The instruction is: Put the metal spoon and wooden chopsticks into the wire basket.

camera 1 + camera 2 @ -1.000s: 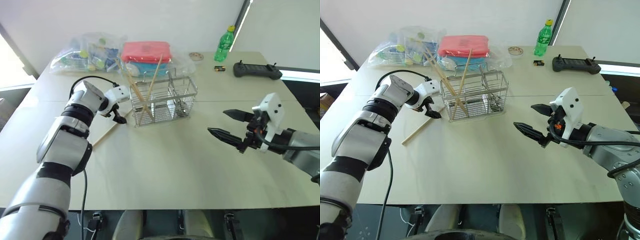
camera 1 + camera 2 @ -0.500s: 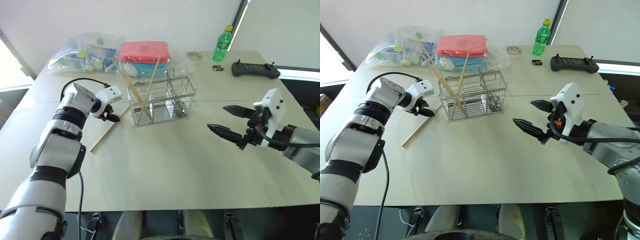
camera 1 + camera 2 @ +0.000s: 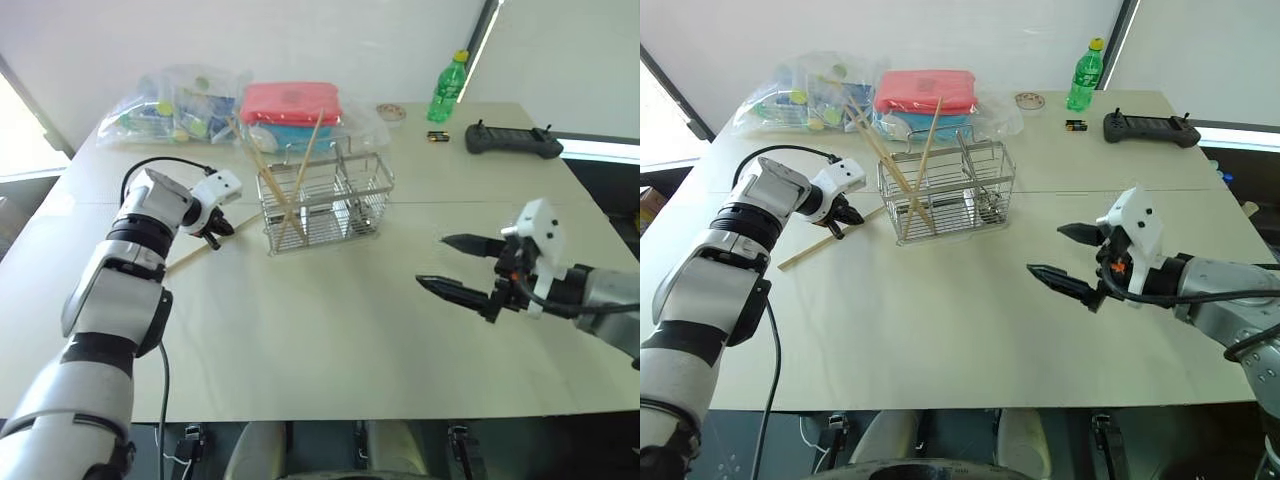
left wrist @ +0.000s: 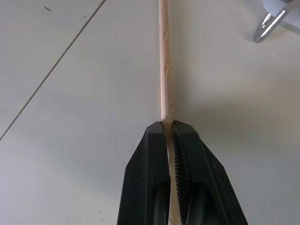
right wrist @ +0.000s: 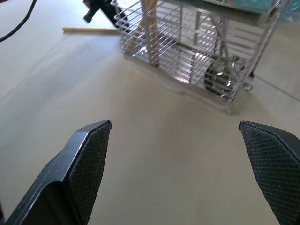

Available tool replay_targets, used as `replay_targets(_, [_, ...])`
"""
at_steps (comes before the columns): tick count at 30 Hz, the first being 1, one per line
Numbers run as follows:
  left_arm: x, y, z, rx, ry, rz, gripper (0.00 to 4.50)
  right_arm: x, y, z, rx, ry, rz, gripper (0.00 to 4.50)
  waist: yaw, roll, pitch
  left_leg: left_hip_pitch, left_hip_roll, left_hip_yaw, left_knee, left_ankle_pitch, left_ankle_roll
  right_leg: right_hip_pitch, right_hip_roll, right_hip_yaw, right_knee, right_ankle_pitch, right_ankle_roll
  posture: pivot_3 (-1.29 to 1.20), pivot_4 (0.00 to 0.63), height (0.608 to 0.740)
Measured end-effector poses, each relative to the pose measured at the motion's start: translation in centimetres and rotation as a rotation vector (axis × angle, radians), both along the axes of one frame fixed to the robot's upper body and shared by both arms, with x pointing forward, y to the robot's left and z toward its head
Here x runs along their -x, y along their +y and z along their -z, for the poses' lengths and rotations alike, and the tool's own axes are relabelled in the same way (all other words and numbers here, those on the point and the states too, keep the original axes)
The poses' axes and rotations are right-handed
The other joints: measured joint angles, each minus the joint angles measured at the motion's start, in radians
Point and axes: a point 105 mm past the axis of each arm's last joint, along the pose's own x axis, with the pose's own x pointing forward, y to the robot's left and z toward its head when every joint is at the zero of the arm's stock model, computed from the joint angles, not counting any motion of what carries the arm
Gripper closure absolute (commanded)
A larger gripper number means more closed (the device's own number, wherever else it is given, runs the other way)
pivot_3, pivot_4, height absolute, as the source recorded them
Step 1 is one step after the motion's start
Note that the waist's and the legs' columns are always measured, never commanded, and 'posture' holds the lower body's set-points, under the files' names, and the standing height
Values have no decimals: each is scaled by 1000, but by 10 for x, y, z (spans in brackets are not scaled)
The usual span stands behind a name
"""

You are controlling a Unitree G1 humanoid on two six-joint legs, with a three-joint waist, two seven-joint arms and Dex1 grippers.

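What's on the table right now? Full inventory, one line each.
wire basket: 1, silver, table centre-left
wooden chopsticks in basket: about three, pale tan, leaning in its left compartment
wooden chopstick: 1, tan, on the table left of the basket, gripped near its middle
metal spoon: 1, shiny, inside the basket's right end
red-lidded container: 1, red over blue, behind the basket
plastic bags: clear, far left corner
bottle: 1, green, yellow cap, far right
small round thing: 1, beside the bottle
controller: 1, black, far right
left pincer: shut on the loose chopstick
right pincer: open, over bare table
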Motion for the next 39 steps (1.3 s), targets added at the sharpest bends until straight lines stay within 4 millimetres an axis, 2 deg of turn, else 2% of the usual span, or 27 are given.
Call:
replay_targets(3, [-6, 7, -7, 35, -65, -70, 4434, 0, 1, -2, 0, -8, -7, 0, 0, 0, 0, 0, 0, 0, 0, 0, 0, 0, 0, 0, 0, 0, 0, 0, 150, 692])
replay_targets(5, [-13, 18, -20, 88, -146, -155, 4434, -1, 1, -4, 0, -16, -9, 0, 0, -1, 1, -1, 0, -1, -1, 0, 0, -2, 0, 0, 0, 0, 0, 0, 150, 692])
replay_targets(6, [-17, 25, -31, 127, -205, -203, 4434, -1, 1, -5, 0, -19, -10, 0, 0, -1, 1, -2, 0, -1, -1, 0, 0, -2, 0, 0, 0, 0, 0, 0, 150, 692])
replay_targets(8, [-26, 41, -65, 237, -357, -308, 4434, -1, 1, -5, 2, -19, -14, 0, -1, -2, 1, -6, 0, -1, 0, 0, 0, -6, 0, 0, 0, 1, -2, 0, 150, 692])
replay_targets(9, [-29, 49, -85, 305, -440, -355, 4434, 0, 1, -5, 3, -18, -17, 0, 0, -2, 1, -7, 0, -1, 0, 0, 0, -7, 0, 0, 0, 3, -3, 0, 150, 692])
replay_targets(11, [-32, 66, -141, 523, -654, -465, 4434, 1, 1, -5, 4, -11, -26, 0, 2, -2, 1, -8, 0, -1, 0, 0, -1, -8, -1, 0, -1, 4, -2, 0, 150, 692])
replay_targets(14, [-14, 87, -237, 899, -974, -521, 4434, 1, 0, -4, 6, -6, -33, 0, 1, -3, 1, -9, -1, -1, 0, 0, -1, -7, -2, 0, -2, 5, -1, 0, 150, 692])
replay_targets(15, [-1, 86, -273, 1027, -1075, -478, 4434, 1, 0, -4, 7, -4, -32, 0, 2, -4, 1, -9, -1, 0, 0, 0, -1, -7, -2, 0, -2, 5, 0, 0, 150, 692])
replay_targets(17, [24, 74, -327, 1202, -1204, -356, 4434, -1, 0, -6, 6, -12, -34, 0, 6, -4, 1, -9, -1, -1, 1, 0, -2, -6, -3, 0, -2, 5, 0, 0, 150, 692])
replay_targets(18, [38, 61, -347, 1271, -1241, -271, 4434, -3, -1, -8, 5, -19, -32, 0, 7, -3, 0, -7, -2, 0, 1, 0, -2, -4, -3, 0, -3, 5, 0, 0, 150, 692])
replay_targets(19, [46, 48, -356, 1305, -1253, -206, 4434, -5, -2, -10, 7, -28, -27, 0, 8, -2, 0, -5, -2, -1, 1, 0, -2, -1, -4, 0, -3, 5, 1, 0, 150, 692])
replay_targets(20, [51, 32, -359, 1326, -1244, -144, 4434, -6, -2, -11, 5, -34, -26, 0, 11, -2, 0, 0, -2, 0, 1, 0, -2, 4, -5, 0, -3, 4, 1, 0, 150, 692])
replay_targets(22, [49, 2, -347, 1305, -1177, -67, 4434, -8, -2, -13, 3, -41, -29, 0, 11, -1, 0, 7, -2, 0, 1, 0, -3, 10, -4, 0, -3, 2, 5, 0, 150, 692])
replay_targets(24, [42, -29, -315, 1253, -1086, -18, 4434, -8, -1, -14, 2, -47, -33, 0, 4, -1, 0, 7, -1, 0, 1, 1, -4, 10, -3, 1, -2, 2, 5, 0, 150, 692])
replay_targets(26, [37, -60, -274, 1212, -968, 13, 4434, -8, -1, -14, 1, -46, -34, 0, -1, -1, 0, 6, 0, 1, 1, 1, -4, 7, -1, 2, -2, 3, 3, 0, 150, 692])
replay_targets(28, [35, -82, -246, 1176, -877, 26, 4434, -7, -1, -13, 1, -43, -30, 0, -7, -1, 0, 4, 0, 2, 0, 2, -4, 3, 0, 4, -2, 5, -1, 0, 150, 692])
replay_targets(29, [36, -86, -239, 1157, -864, 31, 4434, -7, -2, -12, 1, -40, -24, 0, -10, -1, 0, 3, 0, 2, -1, 2, -4, 2, 0, 5, -1, 5, -1, 0, 150, 692])
replay_targets(33, [44, -92, -234, 1119, -887, 53, 4434, -7, -5, -11, -1, -38, -9, 0, -16, -1, 0, 4, -1, 3, -1, 1, -3, 3, 0, 5, -2, 5, -1, 0, 150, 692])
replay_targets(37, [40, -95, -215, 1060, -835, 47, 4434, -7, -6, -12, 1, -44, 4, 0, -9, -1, 1, 4, -1, 3, 0, 1, -3, 4, -1, 5, -3, 5, -1, 0, 150, 692])
replay_targets(39, [40, -93, -215, 1044, -829, 48, 4434, -8, -6, -12, 0, -47, 13, 0, -4, -1, 0, 5, -1, 3, 0, 1, -3, 4, 0, 5, -3, 5, -1, 0, 150, 692])
